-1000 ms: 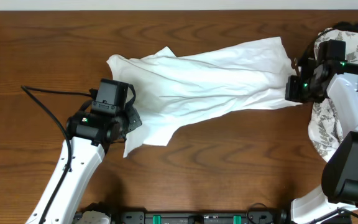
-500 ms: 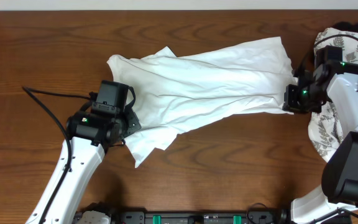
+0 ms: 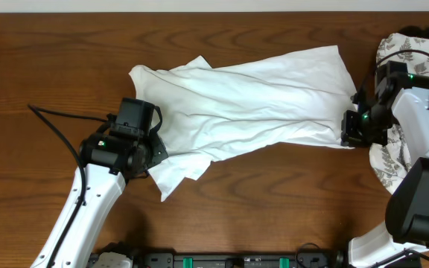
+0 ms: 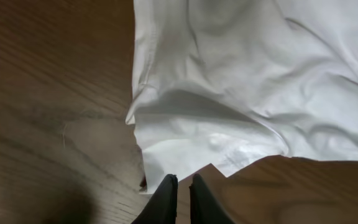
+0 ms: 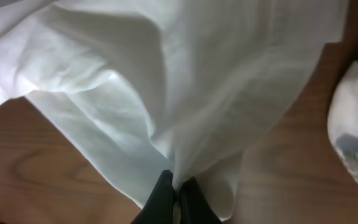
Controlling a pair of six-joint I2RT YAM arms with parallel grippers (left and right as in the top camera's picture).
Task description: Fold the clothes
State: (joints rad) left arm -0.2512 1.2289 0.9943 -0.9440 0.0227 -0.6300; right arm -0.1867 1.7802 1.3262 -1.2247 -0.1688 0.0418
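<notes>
We find bare wood on the dark brown wooden table (image 3: 43, 52) open at the left end and along the far edge (a thin black cable (image 3: 73, 114) loops at the left). The wrinkled white cotton T-shirt (image 3: 252, 100) blocks the middle, and a crumpled white cloth with grey fern-leaf print (image 3: 397, 48) crowds the right edge.

Left claw (image 4: 180, 180) and right claw (image 5: 176, 183) had slim black fingers (image 4: 165, 199); left arm (image 3: 80, 201) and right arm (image 3: 421, 112) wore white links, black joints, green lights (image 3: 364, 115), black cables (image 3: 54, 119)
</notes>
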